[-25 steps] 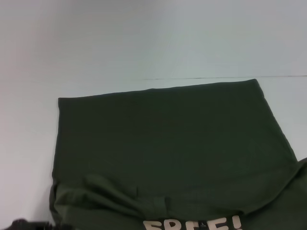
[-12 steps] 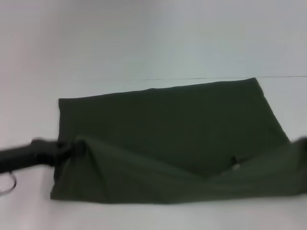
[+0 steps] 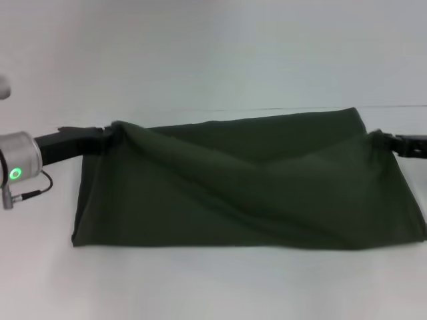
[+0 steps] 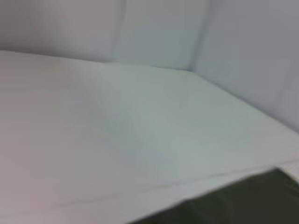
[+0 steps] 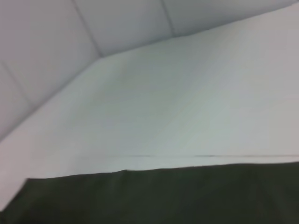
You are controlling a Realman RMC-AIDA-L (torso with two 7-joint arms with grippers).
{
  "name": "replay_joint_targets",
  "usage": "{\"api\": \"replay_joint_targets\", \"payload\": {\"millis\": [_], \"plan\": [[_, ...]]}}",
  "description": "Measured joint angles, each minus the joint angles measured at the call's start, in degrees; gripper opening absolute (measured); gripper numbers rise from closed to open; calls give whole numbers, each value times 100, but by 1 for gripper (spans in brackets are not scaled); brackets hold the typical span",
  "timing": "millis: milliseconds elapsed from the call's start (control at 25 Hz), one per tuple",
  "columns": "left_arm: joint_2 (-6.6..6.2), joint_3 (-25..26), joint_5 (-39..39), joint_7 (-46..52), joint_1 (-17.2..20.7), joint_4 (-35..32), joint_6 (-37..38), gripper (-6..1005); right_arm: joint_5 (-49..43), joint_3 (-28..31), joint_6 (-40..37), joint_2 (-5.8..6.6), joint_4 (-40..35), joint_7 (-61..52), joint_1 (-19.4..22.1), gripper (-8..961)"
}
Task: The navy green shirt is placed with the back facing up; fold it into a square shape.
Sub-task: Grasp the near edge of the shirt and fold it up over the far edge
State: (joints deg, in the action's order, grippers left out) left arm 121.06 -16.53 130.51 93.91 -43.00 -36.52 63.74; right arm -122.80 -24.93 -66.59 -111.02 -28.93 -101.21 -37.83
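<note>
The navy green shirt (image 3: 247, 193) lies across the white table, its near half lifted and carried toward the far edge, sagging in the middle. My left gripper (image 3: 110, 133) holds its left corner and is shut on the cloth. At the right edge of the head view, my right gripper (image 3: 383, 140) is shut on the shirt's right corner. Both wrist views show only a strip of dark shirt fabric (image 4: 243, 200) (image 5: 163, 196), white table and pale wall panels. No lettering shows.
The white table (image 3: 213, 67) stretches beyond the shirt to a thin seam line (image 3: 280, 109). Pale wall panels (image 5: 70, 28) rise behind the table. A bare strip of table (image 3: 213, 287) lies in front of the shirt.
Both grippers have carried the shirt's near edge up and away toward the far edge. The cream lettering, seen a second ago, is now folded under.
</note>
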Motion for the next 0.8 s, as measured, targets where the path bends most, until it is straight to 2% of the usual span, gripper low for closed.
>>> {"api": "replay_joint_targets", "payload": {"millis": [200, 320, 520, 680, 800], "plan": [[21, -224, -49, -24, -270, 267, -1049, 36, 3, -251, 1086, -49, 311, -199, -421, 41], [105, -421, -66, -25, -412, 333, -1661, 36, 32, -353, 1624, -74, 485, -206, -622, 41], [269, -969, -296, -87, -527, 385, -2663, 37, 56, -400, 2409, -249, 608, -117, -892, 41], [266, -1516, -646, -112, -563, 509, -3266, 37, 136, -400, 2810, -362, 612, 17, -1042, 41], [263, -1691, -798, -143, -568, 517, -3545, 37, 325, -401, 2985, -405, 620, 222, -1122, 41]]}}
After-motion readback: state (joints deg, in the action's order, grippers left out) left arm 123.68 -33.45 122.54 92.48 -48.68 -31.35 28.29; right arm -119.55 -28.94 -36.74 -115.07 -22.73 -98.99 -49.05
